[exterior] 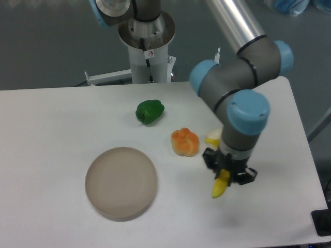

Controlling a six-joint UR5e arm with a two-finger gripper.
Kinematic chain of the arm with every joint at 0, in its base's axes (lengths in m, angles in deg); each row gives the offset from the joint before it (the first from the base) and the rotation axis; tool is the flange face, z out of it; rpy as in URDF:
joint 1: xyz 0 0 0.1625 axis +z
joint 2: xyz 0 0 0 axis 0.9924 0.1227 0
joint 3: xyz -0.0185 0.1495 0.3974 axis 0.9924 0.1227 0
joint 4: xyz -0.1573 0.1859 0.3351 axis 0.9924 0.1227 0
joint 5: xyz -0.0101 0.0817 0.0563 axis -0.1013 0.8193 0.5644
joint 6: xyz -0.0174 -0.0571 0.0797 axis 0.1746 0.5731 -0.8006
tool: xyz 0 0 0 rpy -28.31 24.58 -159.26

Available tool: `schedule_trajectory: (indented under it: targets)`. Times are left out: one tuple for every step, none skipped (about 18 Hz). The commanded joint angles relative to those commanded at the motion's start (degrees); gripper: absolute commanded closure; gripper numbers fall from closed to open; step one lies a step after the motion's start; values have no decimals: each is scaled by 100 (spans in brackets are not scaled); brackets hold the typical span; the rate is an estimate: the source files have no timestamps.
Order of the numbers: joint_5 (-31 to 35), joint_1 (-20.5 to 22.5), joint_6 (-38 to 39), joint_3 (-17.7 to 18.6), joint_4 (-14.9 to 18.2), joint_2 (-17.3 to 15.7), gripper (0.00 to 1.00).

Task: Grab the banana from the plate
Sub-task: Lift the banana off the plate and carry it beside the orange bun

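The yellow banana (221, 185) hangs from my gripper (228, 171), which is shut on it above the table to the right of centre. Only the banana's lower end shows below the fingers; its other end shows to the left of the wrist. The round beige plate (121, 182) lies at the lower left with nothing on it, well apart from the gripper.
An orange-brown bread roll (185, 142) sits left of the gripper. A pale cream fruit (212, 138) is partly hidden behind the arm's wrist. A green pepper (150, 111) lies further back. The table's right edge (305, 150) is close to the arm.
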Motion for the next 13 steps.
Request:
schedule_trajectory:
  targets:
    - [105, 71, -281, 9, 0, 17, 100]
    - [263, 97, -493, -9, 0, 44, 100]
    - [412, 167, -634, -35, 9, 105, 100]
    - [431, 281, -766, -61, 35, 132, 100]
    - [423, 343, -924, -70, 96, 149, 100]
    - [423, 361, -1082, -70, 114, 150, 100]
    - [388, 475, -1302, -88, 114, 158, 100]
    - [379, 510, -1469, -114, 114, 167, 100]
    - [396, 511, -1671, -140, 114, 193, 100]
    - [396, 520, -1856, -158, 106, 202, 100]
    - [405, 554, -1971, -158, 106, 220, 100]
    - [405, 563, -1989, -158, 114, 220, 100]
    - [405, 590, -2024, -158, 114, 220, 100]
